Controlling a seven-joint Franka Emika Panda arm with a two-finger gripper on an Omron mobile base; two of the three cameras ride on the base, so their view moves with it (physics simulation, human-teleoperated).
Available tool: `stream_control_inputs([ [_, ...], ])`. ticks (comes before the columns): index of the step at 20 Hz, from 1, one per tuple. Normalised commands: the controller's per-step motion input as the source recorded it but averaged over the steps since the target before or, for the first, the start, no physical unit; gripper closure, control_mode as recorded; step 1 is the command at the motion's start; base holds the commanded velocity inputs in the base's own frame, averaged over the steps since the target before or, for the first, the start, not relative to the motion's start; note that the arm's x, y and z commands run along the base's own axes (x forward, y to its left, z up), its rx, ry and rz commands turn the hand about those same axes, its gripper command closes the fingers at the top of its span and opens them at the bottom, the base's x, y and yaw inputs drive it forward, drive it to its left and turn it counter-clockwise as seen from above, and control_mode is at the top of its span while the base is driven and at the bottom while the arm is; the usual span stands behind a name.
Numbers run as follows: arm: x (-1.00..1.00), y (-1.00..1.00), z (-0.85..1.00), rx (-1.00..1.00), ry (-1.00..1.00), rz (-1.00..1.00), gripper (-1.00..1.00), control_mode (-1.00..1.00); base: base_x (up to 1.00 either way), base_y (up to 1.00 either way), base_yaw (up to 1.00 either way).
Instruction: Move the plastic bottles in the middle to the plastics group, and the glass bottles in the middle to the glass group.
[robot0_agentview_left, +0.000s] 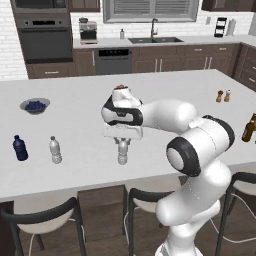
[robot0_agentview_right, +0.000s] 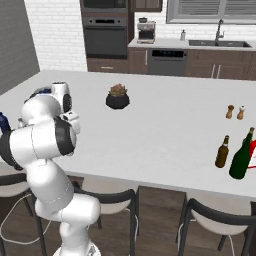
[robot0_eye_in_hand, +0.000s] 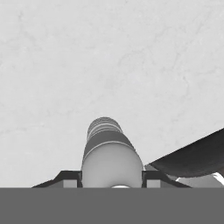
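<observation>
Your two-finger gripper (robot0_agentview_left: 123, 143) is clamped around the top of a small clear plastic water bottle (robot0_agentview_left: 123, 153), which stands upright on the white marble island counter (robot0_agentview_left: 80, 125). To its left stand another clear capped bottle (robot0_agentview_left: 55, 150) and a small dark blue bottle (robot0_agentview_left: 20, 148).

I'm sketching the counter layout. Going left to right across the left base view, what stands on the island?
Small dark blue plastic bottle → bowl of blueberries → clear capped water bottle → second clear water bottle, in the gripper → two small shakers → brown glass bottle.
</observation>
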Motion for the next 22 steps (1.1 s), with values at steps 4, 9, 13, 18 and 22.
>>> stream_control_inputs([
  [4,0.03,0.99,0.07,0.0,0.0,0.0,1.0,-1.0,0.0,0.0,0.0],
  [9,0.1,0.87,0.08,0.0,0.0,0.0,1.0,-1.0,0.0,0.0,0.0],
  [13,0.22,0.66,0.04,0.0,0.0,0.0,1.0,-1.0,0.0,0.0,0.0],
  [18,0.24,0.62,0.0,0.0,0.0,0.0,1.0,-1.0,0.0,0.0,0.0],
  [22,0.3,0.52,-0.05,0.0,0.0,0.0,1.0,-1.0,0.0,0.0,0.0],
])
